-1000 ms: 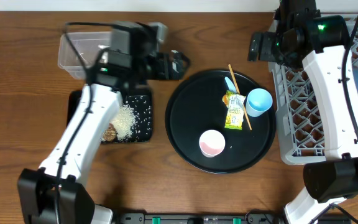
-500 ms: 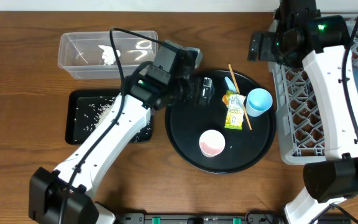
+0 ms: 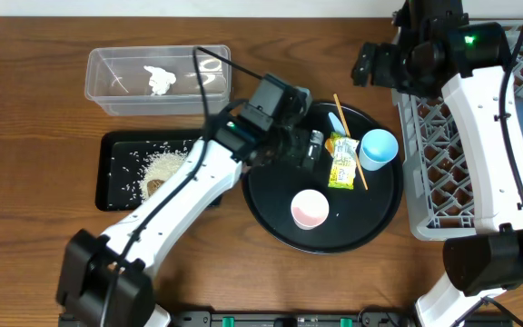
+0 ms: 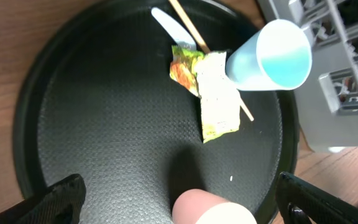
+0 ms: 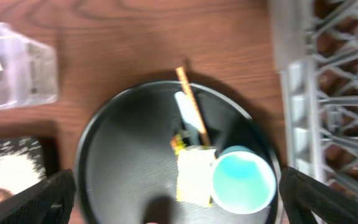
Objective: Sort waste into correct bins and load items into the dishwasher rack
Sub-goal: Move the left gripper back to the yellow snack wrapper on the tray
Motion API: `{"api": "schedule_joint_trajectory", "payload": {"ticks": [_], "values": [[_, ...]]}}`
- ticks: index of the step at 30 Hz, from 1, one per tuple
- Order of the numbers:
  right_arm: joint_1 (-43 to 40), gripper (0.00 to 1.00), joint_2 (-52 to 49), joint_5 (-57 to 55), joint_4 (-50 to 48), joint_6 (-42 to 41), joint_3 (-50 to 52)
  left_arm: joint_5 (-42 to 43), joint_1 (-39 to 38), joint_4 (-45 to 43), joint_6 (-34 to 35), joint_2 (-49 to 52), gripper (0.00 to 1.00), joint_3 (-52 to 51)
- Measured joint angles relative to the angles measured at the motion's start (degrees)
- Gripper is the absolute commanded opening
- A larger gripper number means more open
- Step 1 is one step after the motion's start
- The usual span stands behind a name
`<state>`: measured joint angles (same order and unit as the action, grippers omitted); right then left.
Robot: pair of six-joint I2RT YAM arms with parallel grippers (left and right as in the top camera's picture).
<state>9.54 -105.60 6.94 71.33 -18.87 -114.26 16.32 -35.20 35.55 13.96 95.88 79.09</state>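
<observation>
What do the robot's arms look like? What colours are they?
Both arms are long white tubes with chunky black joints. The left arm has a thin black cable looping off it. The right arm has one too, and a little green light. The left gripper and right gripper are black.

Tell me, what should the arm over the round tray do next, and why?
Probably lower the left jaws onto the printed wrapper and close on it. They hang wide open and empty above the round black tray, close to the wrapper, the only waste I can see there. The tissue already lies in the clear tub and the rice in the shallow black tray.
</observation>
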Motion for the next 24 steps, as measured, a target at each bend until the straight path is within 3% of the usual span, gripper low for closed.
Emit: {"api": "schedule_joint_trajectory", "payload": {"ticks": [6, 24], "values": [[-1.3, 0.99, 0.0, 2.7, 1.8, 0.0, 0.0, 0.0, -1.4, -1.2, 0.0, 2.9, 0.98, 0.0], [-10.4, 0.99, 0.0, 3.8, 5.7, 0.0, 0.0, -0.2, -3.4, -16.5, -3.3, 14.6, 0.98, 0.0]]}}
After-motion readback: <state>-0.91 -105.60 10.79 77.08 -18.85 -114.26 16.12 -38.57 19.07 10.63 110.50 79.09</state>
